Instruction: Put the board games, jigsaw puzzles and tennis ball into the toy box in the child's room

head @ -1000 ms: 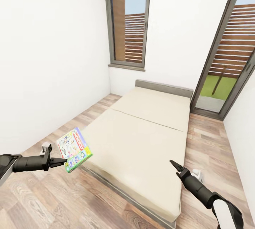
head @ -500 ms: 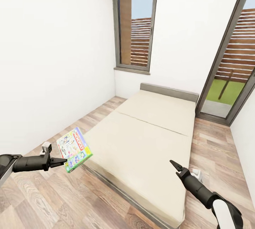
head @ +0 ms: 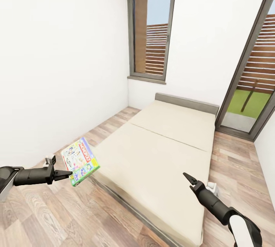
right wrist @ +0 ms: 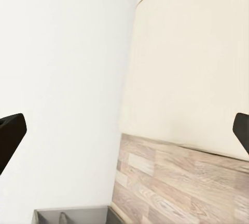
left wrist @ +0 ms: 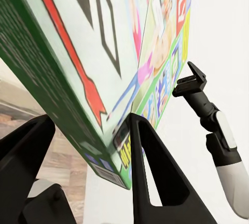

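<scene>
Meanwhile, your left claw [head: 68, 174] pinches the green-edged board game [head: 80, 161] by one lower corner, fingers [left wrist: 148, 167] closed on the box edge, carrying it tilted over the wood floor [head: 76, 216] at about 8 o'clock in the head view, just off the near corner of the bed [head: 160, 159]. Your right claw [head: 187, 177] hangs spread wide and empty at 5 o'clock, above the mattress edge. With so small a bite on a broad, flat box, a sharp turn or jolt of the base could let it pivot and slip to the floor. The toy box and its surface are yet to be reached, so swing wide of the wall [head: 57, 67].
</scene>
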Tool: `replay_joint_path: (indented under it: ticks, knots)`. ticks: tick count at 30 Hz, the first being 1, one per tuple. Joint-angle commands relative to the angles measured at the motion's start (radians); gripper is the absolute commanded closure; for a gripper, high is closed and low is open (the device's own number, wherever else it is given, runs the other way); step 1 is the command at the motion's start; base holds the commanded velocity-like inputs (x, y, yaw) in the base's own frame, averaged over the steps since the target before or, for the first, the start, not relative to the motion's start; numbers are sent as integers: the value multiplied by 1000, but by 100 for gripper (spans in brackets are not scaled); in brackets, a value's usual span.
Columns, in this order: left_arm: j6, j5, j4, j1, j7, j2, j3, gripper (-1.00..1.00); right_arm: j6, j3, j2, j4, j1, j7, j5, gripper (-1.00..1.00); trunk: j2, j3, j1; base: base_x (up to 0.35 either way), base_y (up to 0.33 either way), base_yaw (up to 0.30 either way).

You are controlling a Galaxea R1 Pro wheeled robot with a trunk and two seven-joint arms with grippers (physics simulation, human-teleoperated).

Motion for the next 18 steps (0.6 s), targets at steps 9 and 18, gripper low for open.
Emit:
replay_joint_path:
  ticks: [9, 18]
  knots:
    - [11, 2, 0, -1, -4, 1, -5, 100, 7, -3, 3, 0, -1, 4, 1, -100, -1, 12, 0, 0, 0, 96]
    - [11, 2, 0, -1, -4, 0, -5, 100, 7, -3, 3, 0, -1, 4, 1, -100, -1, 26, 0, 0, 0, 96]
